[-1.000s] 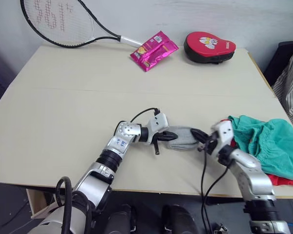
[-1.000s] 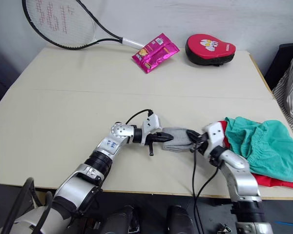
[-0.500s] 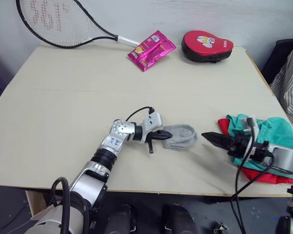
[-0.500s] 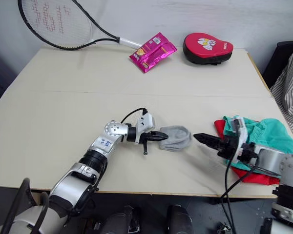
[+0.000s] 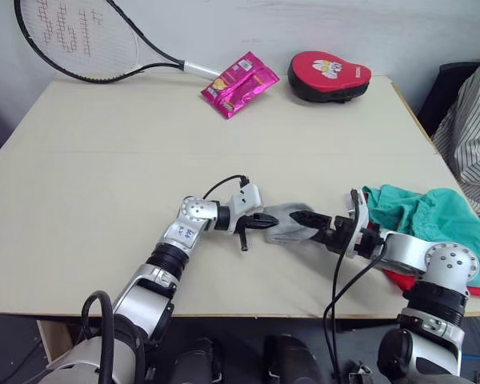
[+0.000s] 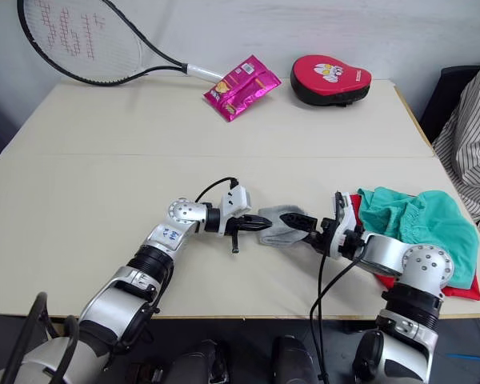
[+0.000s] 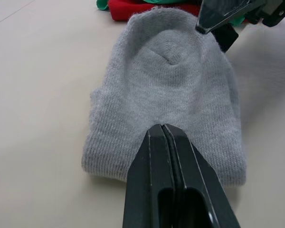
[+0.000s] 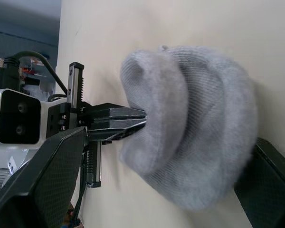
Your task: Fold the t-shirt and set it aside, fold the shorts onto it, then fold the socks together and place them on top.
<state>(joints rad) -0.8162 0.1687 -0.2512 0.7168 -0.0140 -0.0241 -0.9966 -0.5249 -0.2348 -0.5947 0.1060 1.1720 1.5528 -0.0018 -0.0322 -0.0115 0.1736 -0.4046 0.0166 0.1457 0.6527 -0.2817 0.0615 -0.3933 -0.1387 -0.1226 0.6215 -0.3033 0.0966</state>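
On the table (image 5: 104, 160), the teal shorts (image 5: 420, 216) are piled over the red t-shirt (image 5: 400, 280) at about 4 o'clock, near the right edge; both garments seem to be already set aside, so only the socks step is judged to remain. Half a second ago the right end effector (image 5: 306, 218) was drawn back toward the pile, apart from the socks (image 5: 284, 226); now it has been brought back and its open fingers are placed around the far end of the grey bundle. The socks are lying at about 6 o'clock, between both arms. The left end effector (image 7: 162, 130) is closed, lying over the cuff edge.
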